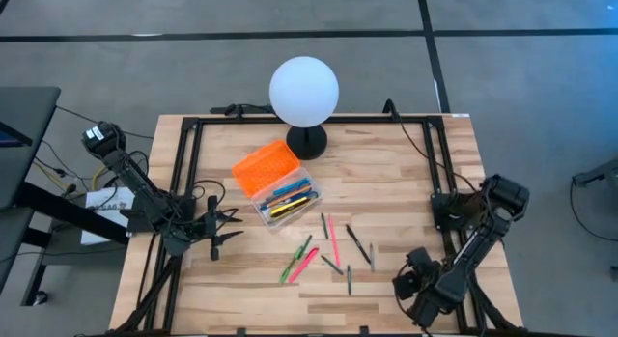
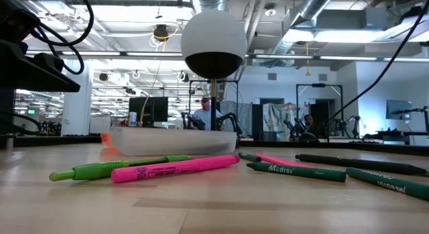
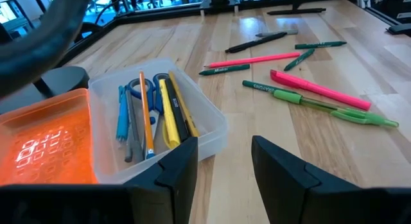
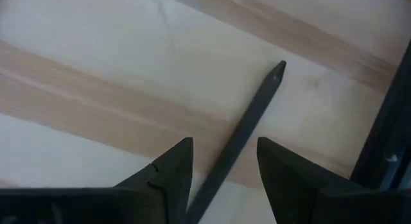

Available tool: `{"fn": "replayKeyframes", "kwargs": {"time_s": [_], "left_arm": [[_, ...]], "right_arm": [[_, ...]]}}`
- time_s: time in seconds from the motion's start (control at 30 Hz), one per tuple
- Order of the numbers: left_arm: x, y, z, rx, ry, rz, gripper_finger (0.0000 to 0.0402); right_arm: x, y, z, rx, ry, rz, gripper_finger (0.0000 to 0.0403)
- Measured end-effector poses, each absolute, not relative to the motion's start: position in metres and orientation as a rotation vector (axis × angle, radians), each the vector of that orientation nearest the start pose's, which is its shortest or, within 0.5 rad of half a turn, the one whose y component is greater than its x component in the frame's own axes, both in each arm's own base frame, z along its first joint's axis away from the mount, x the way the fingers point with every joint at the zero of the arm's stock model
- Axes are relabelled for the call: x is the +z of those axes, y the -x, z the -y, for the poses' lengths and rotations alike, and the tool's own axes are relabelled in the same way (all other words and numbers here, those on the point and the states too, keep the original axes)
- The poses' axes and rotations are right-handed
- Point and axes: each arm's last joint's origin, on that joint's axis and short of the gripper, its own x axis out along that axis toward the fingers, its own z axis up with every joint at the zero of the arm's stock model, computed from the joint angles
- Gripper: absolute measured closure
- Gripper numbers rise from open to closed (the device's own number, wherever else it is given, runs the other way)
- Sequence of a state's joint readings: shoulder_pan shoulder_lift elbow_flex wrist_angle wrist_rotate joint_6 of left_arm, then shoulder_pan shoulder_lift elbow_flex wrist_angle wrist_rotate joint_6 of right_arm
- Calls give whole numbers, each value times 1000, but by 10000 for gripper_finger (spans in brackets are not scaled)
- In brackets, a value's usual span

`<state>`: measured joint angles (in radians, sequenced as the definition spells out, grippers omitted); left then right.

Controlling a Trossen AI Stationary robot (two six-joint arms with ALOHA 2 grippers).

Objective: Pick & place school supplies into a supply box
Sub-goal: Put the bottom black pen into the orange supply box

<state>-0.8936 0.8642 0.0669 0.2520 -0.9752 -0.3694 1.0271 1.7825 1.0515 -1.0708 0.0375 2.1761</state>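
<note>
The supply box (image 1: 287, 200) stands mid-table: a clear tray holding pens and blue-handled scissors (image 3: 144, 86), with its orange lid (image 1: 265, 169) lying open beside it. Loose school supplies lie on the wood to its near right, among them a pink highlighter (image 1: 305, 264), a green one (image 1: 294, 264) and green pens (image 3: 225, 69). My left gripper (image 1: 227, 231) waits open just left of the box, holding nothing. My right gripper (image 1: 413, 277) points down near the table's near right corner. It is open, and its fingers stand on either side of a dark pen (image 4: 247, 131) lying on the table.
A white globe lamp (image 1: 304, 91) on a black base stands just beyond the box. Black frame rails (image 1: 183, 173) and cables run along the table's left, far and right edges. Bare wood lies at the near left.
</note>
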Motion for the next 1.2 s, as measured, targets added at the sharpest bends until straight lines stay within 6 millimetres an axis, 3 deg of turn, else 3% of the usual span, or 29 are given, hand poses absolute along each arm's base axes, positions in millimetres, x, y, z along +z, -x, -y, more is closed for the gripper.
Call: {"fn": "replayKeyframes", "kwargs": {"time_s": [0.4,0.77,1.2], "left_arm": [[127,-103,90,139,-65,-301,260],[127,-103,90,139,-65,-301,260],[127,-103,90,139,-62,-301,260]], "right_arm": [[138,-143,-242,-1089,-717,-1379,243],[130,-142,-243,-1031,-758,-1372,319],[128,-147,-241,-922,-667,-1361,380]]}}
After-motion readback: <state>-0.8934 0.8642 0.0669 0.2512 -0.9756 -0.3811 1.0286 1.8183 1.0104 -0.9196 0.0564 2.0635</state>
